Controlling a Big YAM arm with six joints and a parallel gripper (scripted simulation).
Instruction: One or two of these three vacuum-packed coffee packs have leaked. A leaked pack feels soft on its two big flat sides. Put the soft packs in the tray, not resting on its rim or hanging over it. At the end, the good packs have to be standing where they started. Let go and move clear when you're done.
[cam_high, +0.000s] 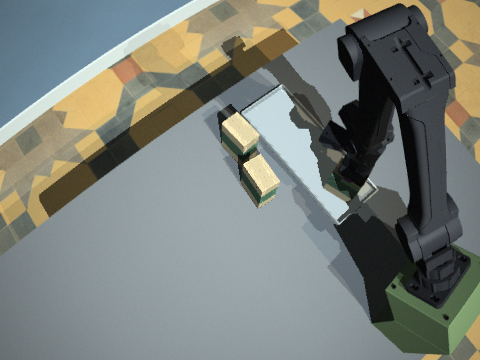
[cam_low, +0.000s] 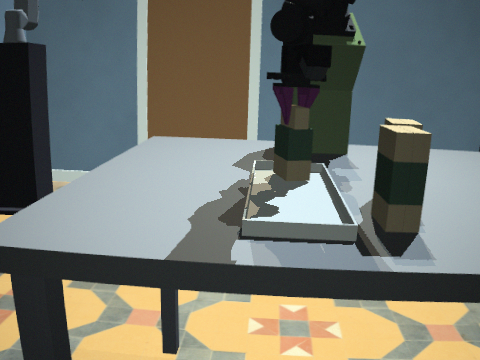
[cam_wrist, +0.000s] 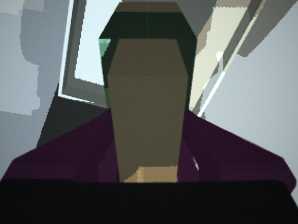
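My gripper (cam_low: 298, 106) is shut on the top of a tan coffee pack with a dark green band (cam_low: 293, 148). It holds the pack upright over the far end of the white tray (cam_low: 299, 203), its bottom low inside or just above the tray floor. The same pack fills the wrist view (cam_wrist: 146, 105), with the tray (cam_wrist: 85, 55) below it. In the top view the held pack (cam_high: 341, 186) is mostly hidden by the arm. Two other packs stand side by side on the table beside the tray (cam_high: 240, 134) (cam_high: 259, 180), also seen in the side view (cam_low: 401, 175).
The arm's green base (cam_high: 434, 310) stands at the table's near right corner in the overhead view. The two standing packs are close to the tray's long side. The table edge runs just behind the tray (cam_high: 235, 60).
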